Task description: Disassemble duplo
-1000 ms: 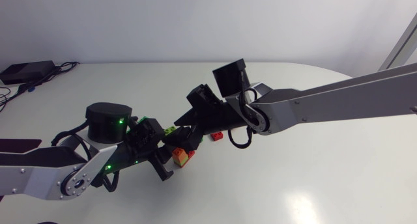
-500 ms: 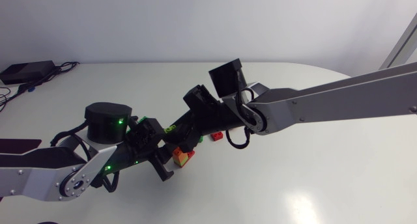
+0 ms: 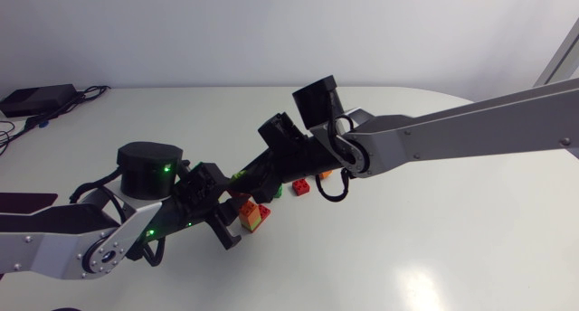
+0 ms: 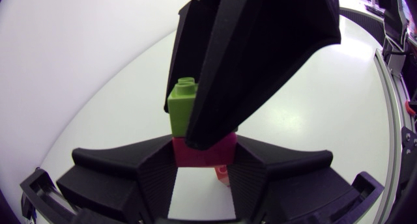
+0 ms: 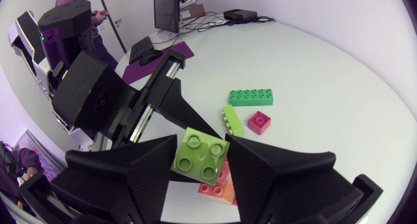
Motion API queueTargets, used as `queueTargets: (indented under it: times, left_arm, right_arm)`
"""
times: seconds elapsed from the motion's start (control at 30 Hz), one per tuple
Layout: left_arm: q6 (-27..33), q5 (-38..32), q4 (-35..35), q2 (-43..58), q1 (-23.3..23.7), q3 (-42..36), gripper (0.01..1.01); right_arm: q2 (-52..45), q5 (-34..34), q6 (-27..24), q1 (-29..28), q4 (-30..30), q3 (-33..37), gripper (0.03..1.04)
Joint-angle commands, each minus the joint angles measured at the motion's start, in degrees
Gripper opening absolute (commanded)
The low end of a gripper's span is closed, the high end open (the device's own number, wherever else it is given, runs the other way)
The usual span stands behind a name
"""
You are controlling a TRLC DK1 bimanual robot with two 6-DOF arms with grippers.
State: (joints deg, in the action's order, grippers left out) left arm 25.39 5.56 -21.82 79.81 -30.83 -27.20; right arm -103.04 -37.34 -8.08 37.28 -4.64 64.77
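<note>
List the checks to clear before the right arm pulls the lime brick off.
1. Right gripper shut on the lime brick from two sides: ok.
2. Left gripper shut on the magenta brick beneath it: ok.
3. Lime brick seated on the magenta brick, not yet separated: ok.
4. Loose green brick and red brick lie on the table, apart from both grippers: ok.
5. Whether the orange brick by the held stack is attached to it: cannot tell.
</note>
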Motion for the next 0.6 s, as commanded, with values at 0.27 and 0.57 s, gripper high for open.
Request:
queueTargets:
  times: [0.27, 0.57]
  left_arm:
    - [-0.78, 1.03, -0.76, -1.59, -0.11, 1.10, 0.397]
    - [-0.78, 1.03, -0.85, -1.85, -0.11, 1.36, 0.397]
  right_arm:
    - [-0.93, -4.32, 2.54, -4.85, -0.10, 1.06, 0.35]
    - [-1.37, -3.61, 3.51, -6.16, 0.25, 1.94, 0.35]
